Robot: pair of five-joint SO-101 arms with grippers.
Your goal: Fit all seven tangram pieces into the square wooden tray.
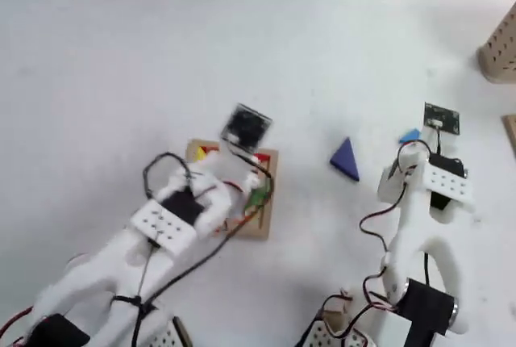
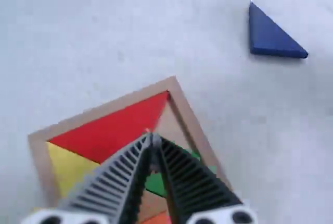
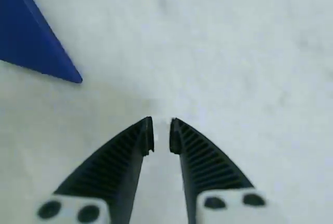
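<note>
Tray [image 2: 184, 110] tan wood. Inside: red triangle [image 2: 114, 127], yellow piece [image 2: 67, 164], green piece [image 2: 155, 183], orange sliver [image 2: 156, 219]. Loose triangle [image 2: 268, 34] dark blue; small piece [image 1: 409, 135] light blue. Table [image 1: 121, 64] plain white.

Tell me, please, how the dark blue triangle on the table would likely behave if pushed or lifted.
The dark blue triangle looks thick and rigid, so it should not flex. Lying flat on the table, it would probably slide rather than roll or tip.
</note>
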